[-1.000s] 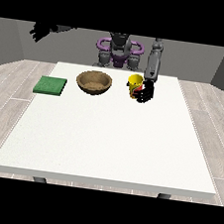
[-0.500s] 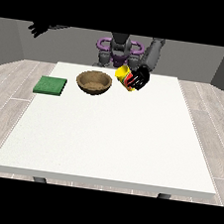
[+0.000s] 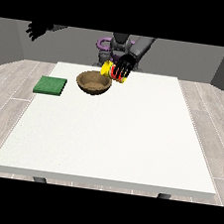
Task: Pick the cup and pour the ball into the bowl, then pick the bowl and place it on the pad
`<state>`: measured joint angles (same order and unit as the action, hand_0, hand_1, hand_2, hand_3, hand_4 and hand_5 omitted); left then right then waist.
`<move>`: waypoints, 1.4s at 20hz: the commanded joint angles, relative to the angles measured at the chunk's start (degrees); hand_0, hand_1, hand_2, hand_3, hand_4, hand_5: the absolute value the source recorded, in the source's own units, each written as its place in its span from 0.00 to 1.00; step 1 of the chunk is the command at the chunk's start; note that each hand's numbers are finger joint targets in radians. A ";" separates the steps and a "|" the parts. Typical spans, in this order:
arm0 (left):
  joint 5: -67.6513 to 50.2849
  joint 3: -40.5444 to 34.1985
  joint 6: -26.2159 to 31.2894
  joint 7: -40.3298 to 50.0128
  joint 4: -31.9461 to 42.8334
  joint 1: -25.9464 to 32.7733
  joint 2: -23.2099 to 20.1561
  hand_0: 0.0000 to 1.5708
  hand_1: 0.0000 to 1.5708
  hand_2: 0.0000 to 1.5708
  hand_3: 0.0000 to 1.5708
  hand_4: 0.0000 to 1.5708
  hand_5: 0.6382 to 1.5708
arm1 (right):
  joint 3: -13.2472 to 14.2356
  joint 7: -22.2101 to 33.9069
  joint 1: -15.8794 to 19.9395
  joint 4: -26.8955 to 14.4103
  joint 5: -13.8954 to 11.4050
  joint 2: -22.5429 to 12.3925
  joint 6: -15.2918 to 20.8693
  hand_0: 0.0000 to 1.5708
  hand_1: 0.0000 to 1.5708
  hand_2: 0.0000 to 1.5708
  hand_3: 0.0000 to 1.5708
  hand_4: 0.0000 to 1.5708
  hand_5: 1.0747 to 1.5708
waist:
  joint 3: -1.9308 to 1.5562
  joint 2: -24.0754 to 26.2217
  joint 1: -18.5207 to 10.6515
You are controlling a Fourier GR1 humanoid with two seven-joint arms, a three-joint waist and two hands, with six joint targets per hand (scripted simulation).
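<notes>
No legible writing. Hand at view's right [image 3: 124,67] has fingers curled round the yellow cup [image 3: 109,70], now tilted further over the brown wooden bowl's [image 3: 93,82] 1 o'clock rim. Flat green pad [image 3: 50,85] at 9 o'clock, unmoved. Other hand [image 3: 35,29] raised, fingers spread.

The scene is lit evenly and brightly, with the light seemingly cast from above. The white table [image 3: 130,136] is rendered almost uniformly pale, and no glare or hot spot is seen on it. A faint, soft shadow is laid beneath the bowl [image 3: 93,82], while little shading is found beside the green pad [image 3: 50,86]. The back walls are kept in a dimmer grey. Straight table edges are preserved, so no bending at the borders is noticed. Small distant parts are shown with limited detail.
</notes>
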<state>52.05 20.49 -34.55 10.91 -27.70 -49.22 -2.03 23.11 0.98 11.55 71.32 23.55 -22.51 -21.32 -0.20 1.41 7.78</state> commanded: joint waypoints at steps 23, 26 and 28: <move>21.61 24.36 33.29 24.44 -15.30 -5.51 2.03 0.00 0.00 0.70 0.98 0.71 1.00 | -0.24 -0.78 6.27 -11.80 -2.47 -1.32 1.69 0.00 0.00 0.00 0.11 0.47 0.96 | 0.19 4.94 -3.78; 14.91 14.74 23.54 22.40 -17.23 -6.12 -3.08 0.48 0.48 1.00 0.98 0.70 0.98 | -3.14 -0.44 3.83 -8.94 -4.31 2.26 3.42 0.00 0.00 0.00 0.07 0.47 0.96 | 0.31 6.05 -3.24; 6.58 7.88 19.54 18.00 -20.29 -2.11 -5.03 0.66 0.66 1.00 0.92 0.81 1.00 | -3.18 -2.30 0.98 -7.65 -5.29 3.39 4.58 0.00 0.00 0.00 0.07 0.47 0.96 | 0.52 7.10 -3.10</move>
<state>67.06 36.86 -8.95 33.35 -43.66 -54.61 -3.65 20.29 -0.88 15.06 62.31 19.17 -20.30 -18.26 0.11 6.73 5.82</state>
